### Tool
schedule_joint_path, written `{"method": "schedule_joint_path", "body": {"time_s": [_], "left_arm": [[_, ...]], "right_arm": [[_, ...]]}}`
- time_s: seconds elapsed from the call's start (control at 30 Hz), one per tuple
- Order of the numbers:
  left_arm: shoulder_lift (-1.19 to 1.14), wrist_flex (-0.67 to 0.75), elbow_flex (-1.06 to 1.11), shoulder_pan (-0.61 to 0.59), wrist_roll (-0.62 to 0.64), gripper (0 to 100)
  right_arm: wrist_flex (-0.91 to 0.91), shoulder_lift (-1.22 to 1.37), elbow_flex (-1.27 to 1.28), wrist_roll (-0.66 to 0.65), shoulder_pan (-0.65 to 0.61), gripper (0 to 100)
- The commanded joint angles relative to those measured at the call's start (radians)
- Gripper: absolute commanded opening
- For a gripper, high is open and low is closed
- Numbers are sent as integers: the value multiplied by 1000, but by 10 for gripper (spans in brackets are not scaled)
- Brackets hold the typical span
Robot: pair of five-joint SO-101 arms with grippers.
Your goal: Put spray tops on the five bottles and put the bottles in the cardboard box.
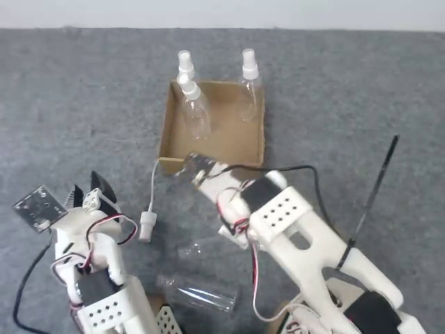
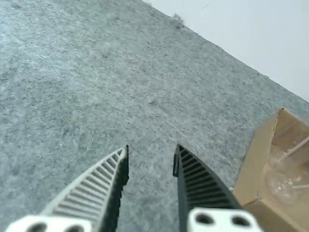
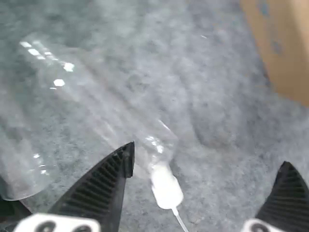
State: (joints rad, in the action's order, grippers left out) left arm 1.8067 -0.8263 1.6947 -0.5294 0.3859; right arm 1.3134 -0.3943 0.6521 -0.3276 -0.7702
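We see the right gripper (image 3: pixel 207 159) spread wide, empty. Under it lies a clear plastic bottle (image 3: pixel 72 106), with a white spray top (image 3: pixel 166 188) at its neck. Just ahead is a brown cardboard box (image 1: pixel 167 132) holding capped clear bottles (image 1: pixel 196 111). The left gripper (image 2: pixel 150 157) is narrowly parted, empty.

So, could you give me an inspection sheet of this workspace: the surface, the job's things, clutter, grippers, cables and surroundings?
Surface: grey carpet-like table.
Job's things: cardboard box with three topped bottles upright at its far side; two topless bottles lying on the table; loose spray top beside them.
Clutter: nothing seen.
Grippers: left gripper open over bare table; right gripper open above a lying bottle.
Cables: black cable and red and white wires on the right arm; thin black strip beside it.
Surroundings: pale wall behind the table.
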Motion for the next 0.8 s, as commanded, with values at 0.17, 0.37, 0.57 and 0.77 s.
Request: {"method": "schedule_joint_path", "body": {"time_s": [0.17, 0.37, 0.57, 0.77], "left_arm": [[14, 28, -10, -6, -6, 148], [14, 28, -10, -6, -6, 148], [14, 28, -10, -6, -6, 148], [14, 26, -10, -6, -6, 148]], "right_arm": [[-30, -54, -3, -12, -170, 385], [-150, -36, 89, -12, -214, 385], [-240, 111, 100, -14, -222, 385], [-269, 226, 97, -15, -197, 383]]}}
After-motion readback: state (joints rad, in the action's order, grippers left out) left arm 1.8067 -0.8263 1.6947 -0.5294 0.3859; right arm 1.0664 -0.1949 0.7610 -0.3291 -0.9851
